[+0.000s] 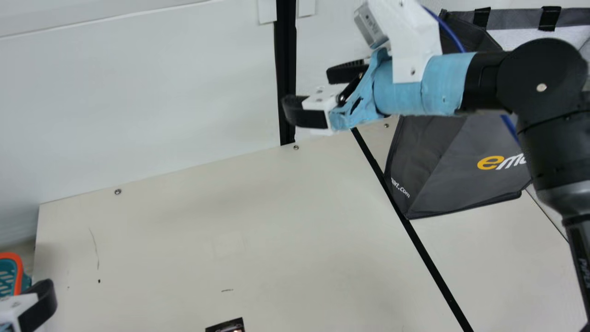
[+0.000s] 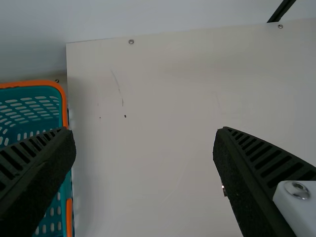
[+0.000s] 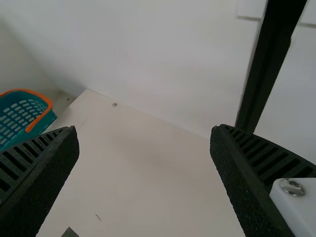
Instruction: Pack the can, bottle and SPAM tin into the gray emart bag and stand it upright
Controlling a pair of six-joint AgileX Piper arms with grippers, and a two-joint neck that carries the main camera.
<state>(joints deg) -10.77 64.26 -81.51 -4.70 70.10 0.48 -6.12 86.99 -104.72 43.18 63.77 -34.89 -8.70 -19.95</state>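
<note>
Gray emart bag (image 1: pixel 447 177) sits at the main view's right, likely awaiting goods; upper centre, the right gripper (image 1: pixel 308 92) is spread. Left wrist view: the left gripper (image 2: pixel 144 132) gapes, probably to grasp. Right wrist view: nothing pinched.

Bag (image 1: pixel 433 161) on the counter's (image 1: pixel 230 221) right, basket (image 2: pixel 63 106) just off its left edge — some item (image 1: pixel 228 327), seemingly, before and between them.
</note>
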